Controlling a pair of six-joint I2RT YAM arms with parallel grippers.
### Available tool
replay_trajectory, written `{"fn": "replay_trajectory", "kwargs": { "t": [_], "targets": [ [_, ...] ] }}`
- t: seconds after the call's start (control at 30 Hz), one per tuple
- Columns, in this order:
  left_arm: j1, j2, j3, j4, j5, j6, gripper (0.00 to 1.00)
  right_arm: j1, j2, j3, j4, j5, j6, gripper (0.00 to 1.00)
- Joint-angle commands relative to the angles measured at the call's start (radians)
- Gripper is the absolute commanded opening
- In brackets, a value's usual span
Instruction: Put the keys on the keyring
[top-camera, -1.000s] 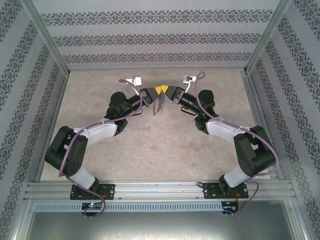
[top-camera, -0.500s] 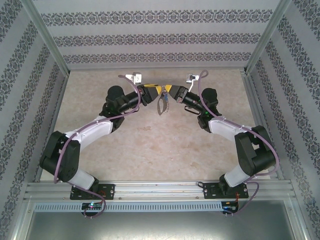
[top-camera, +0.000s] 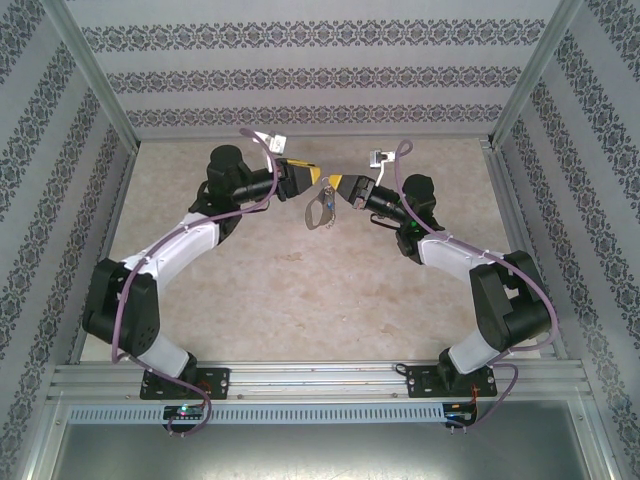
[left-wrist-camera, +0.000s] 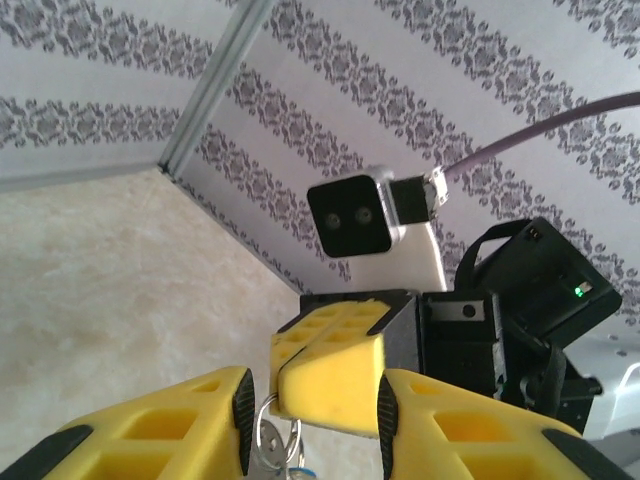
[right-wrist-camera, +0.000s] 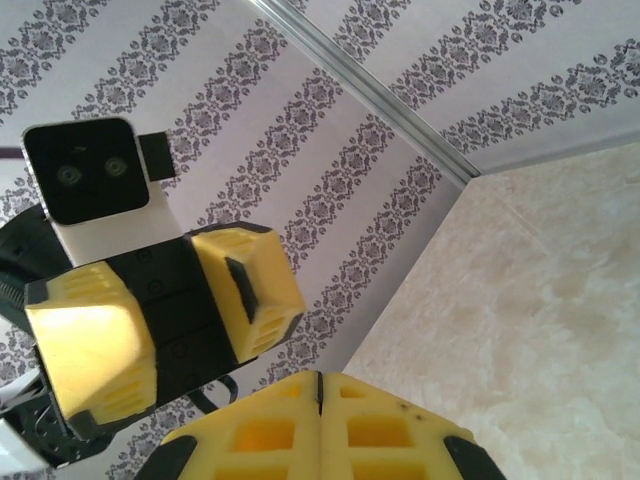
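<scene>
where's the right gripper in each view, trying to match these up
top external: right gripper just right of centre, upper half, keyring hanging from it
left wrist: its shut yellow fingers low centre, tips toward the camera
right wrist: its own fingers along the bottom edge, shut
shared landmark: the open left gripper facing it

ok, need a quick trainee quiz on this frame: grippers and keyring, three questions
1. True or false: the left gripper grips the keyring.
2. The keyring hangs from: A) the left gripper; B) the right gripper; C) neither.
3. Fill in: the left gripper's jaws stand ___.
Key: 1 false; 2 B; 3 open.
</scene>
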Motion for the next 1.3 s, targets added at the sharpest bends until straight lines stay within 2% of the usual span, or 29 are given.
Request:
{"fn": "replay_trajectory", "kwargs": {
  "t": [0.0, 0.53, 1.27],
  "targets": [
    [0.011, 0.033, 0.055, -0.109, 0.086, 0.064, 0.38, -0.006, -0.006, 0.028, 0.028, -0.032, -0.032, 0.0],
    [0.013, 0.078, 0.098, -0.159, 0.167, 0.081, 0.37, -0.006, -0.008, 0.028, 0.025, -0.032, -0.031, 0.0],
    [0.012, 0.098, 0.095, -0.155, 0.141, 0.1, 0.37, -0.001, -0.017, 0.015, 0.019, -0.027, -0.04, 0.0]
  ]
}}
